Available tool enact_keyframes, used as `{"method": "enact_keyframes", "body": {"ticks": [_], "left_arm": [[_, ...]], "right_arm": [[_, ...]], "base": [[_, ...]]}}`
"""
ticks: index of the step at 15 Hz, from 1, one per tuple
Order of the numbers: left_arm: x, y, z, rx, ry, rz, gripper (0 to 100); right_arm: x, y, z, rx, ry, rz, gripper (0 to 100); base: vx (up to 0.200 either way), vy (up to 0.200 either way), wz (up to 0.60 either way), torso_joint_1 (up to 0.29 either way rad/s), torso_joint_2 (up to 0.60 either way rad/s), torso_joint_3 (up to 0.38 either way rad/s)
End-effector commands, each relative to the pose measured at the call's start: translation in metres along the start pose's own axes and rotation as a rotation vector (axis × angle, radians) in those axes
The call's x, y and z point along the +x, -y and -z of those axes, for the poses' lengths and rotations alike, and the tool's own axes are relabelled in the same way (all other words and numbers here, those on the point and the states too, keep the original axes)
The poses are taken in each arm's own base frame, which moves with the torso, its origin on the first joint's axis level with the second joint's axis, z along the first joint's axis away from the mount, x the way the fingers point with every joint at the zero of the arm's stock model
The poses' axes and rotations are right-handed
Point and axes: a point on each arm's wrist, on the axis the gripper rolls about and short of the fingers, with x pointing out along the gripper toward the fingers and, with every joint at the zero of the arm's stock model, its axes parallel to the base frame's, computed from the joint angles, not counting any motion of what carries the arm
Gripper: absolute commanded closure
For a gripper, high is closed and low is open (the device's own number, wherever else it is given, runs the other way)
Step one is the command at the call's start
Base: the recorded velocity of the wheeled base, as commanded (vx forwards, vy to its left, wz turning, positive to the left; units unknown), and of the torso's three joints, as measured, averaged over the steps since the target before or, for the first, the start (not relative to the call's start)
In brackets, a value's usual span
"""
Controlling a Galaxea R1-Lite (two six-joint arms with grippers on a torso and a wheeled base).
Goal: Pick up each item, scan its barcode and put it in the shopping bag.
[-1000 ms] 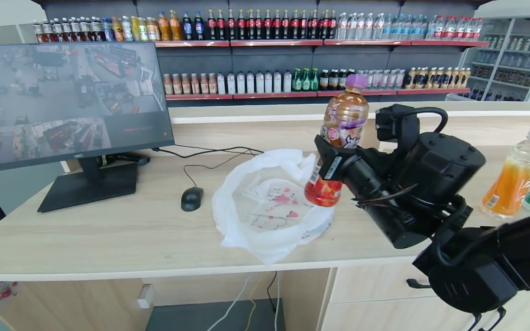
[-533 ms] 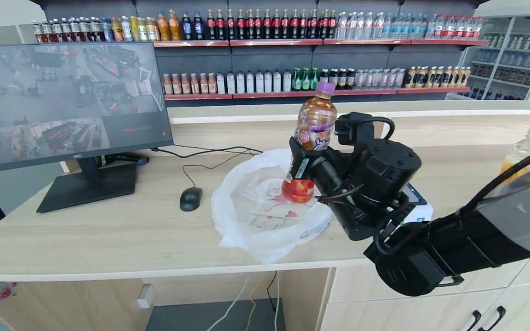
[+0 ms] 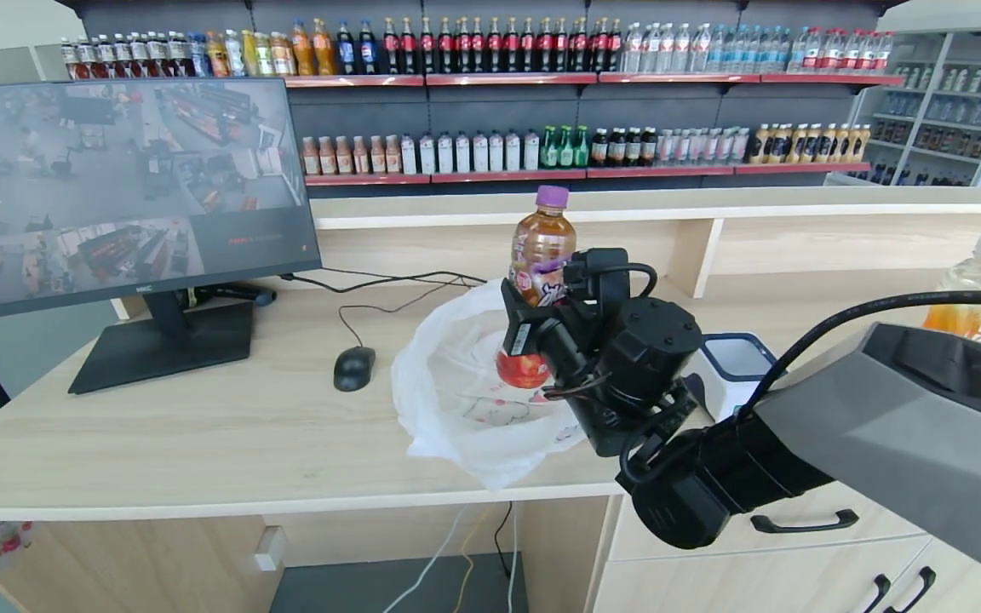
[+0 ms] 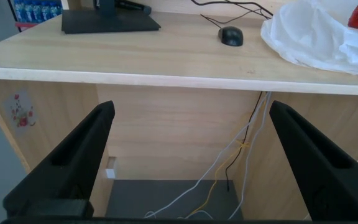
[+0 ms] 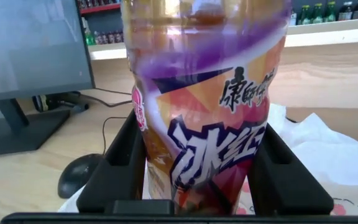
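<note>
A purple-capped bottle point(image 3: 542, 247) is held upright, pinched at its lower half between the fingers of the right end effector point(image 3: 531, 334), above the white shopping bag point(image 3: 448, 392) that lies crumpled on the wooden surface point(image 3: 201, 434). The left end effector point(image 4: 191, 162) is held low before the surface's front edge, with its fingers spread wide. A mouse point(image 3: 354, 369) is seen just beside the bag.

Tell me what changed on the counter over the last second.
The right gripper, shut on the bottle, carried it upright to the robot's left, from the right edge of the shopping bag to above its opening. The arm's move uncovered a white box on the counter. The grip held throughout. The bag, mouse and monitor stayed put.
</note>
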Motion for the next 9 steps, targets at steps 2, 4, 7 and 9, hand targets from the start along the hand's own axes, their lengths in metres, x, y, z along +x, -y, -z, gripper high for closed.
{"method": "enact_keyframes", "body": {"ticks": [2,4,7,9], "left_arm": [[0.000,0.000,0.000,0.001,0.000,0.000,0],[0.000,0.000,0.000,0.001,0.000,0.000,0],[0.000,0.000,0.000,0.000,0.002,0.000,0],[0.000,0.000,0.000,0.000,0.000,0.000,0]], "right_arm": [[0.006,-0.009,0.011,0.004,0.001,-0.021,100],[0.011,-0.015,0.015,0.005,0.014,-0.042,100],[0.017,-0.018,0.030,0.006,0.008,-0.077,100],[0.020,-0.020,0.034,0.007,0.011,-0.082,100]], "base": [[0.000,0.000,0.00,0.000,0.00,0.000],[0.000,0.000,0.00,0.000,0.00,0.000],[0.000,0.000,0.00,0.000,0.00,0.000],[0.000,0.000,0.00,0.000,0.00,0.000]]}}
